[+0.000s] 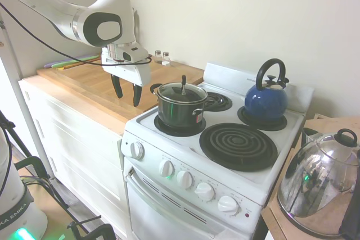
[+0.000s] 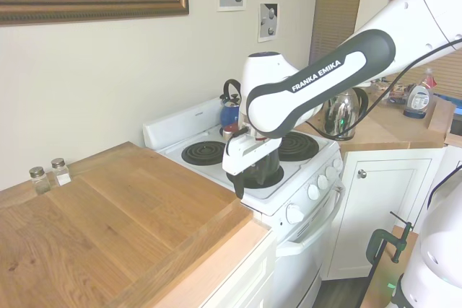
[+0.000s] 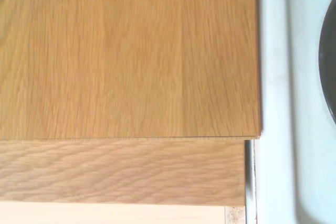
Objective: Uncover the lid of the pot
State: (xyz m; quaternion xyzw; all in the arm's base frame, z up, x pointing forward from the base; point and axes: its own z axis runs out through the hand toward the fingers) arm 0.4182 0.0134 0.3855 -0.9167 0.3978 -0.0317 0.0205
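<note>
1. Shiny steel kettle (image 1: 318, 186) sits closest, on a wooden side table (image 1: 281, 217) by the stove (image 1: 185, 181).
2. On the stove's front burner (image 1: 169, 127) stands the pot (image 1: 179, 111), and the glass lid (image 1: 181, 91) is on top of it.
3. Behind, a blue kettle (image 1: 265, 100) rests on a back burner.
4. Beside the pot, over the wooden counter (image 1: 95, 85), hangs the gripper (image 1: 127, 97) with its two black fingers (image 1: 136, 95) spread apart, holding nothing.
5. Two small shakers (image 1: 162, 57) stand by the wall.
</note>
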